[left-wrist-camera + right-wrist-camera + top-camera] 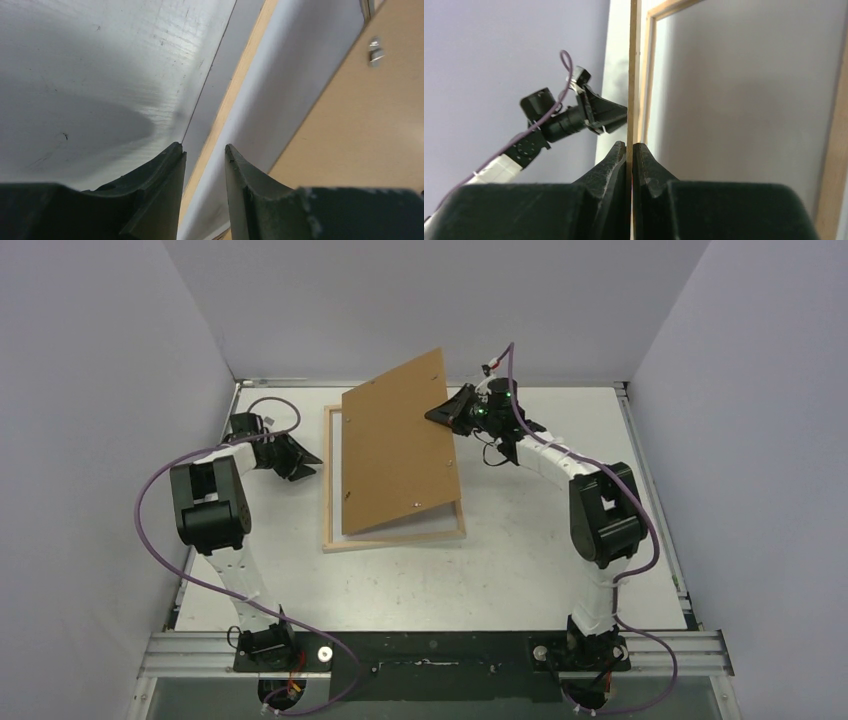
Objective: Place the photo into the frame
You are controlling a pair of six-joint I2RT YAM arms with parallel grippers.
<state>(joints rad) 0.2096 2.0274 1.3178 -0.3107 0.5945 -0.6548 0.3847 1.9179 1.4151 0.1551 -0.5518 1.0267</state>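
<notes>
We see the frame [395, 540] lying flat on the tabletop [540, 540], bare-wood side up, a little left of the middle and nearer the far edge than the near one. A brown backing board [395, 440] leans over it. The board's left edge rests on the frame by its left rail, and the rest rises steeply toward the far right corner.

The right gripper [440, 412] holds the board by its raised right edge. From the right wrist we look straight along that thin edge, and the jaws are clamped together on it.

The left gripper [308, 462] sits low just beside the frame's left rail, on the side toward the tabletop's left edge. From the left wrist its jaws stand apart with nothing between them. Past the tips runs the pale wooden rail, but we cannot tell whether they touch it. To the right of that view is the board's tan face with a small metal tab [375, 50].

Inside the frame we see only a pale surface. We cannot tell whether that is the photo, so we cannot say where the photo is.
</notes>
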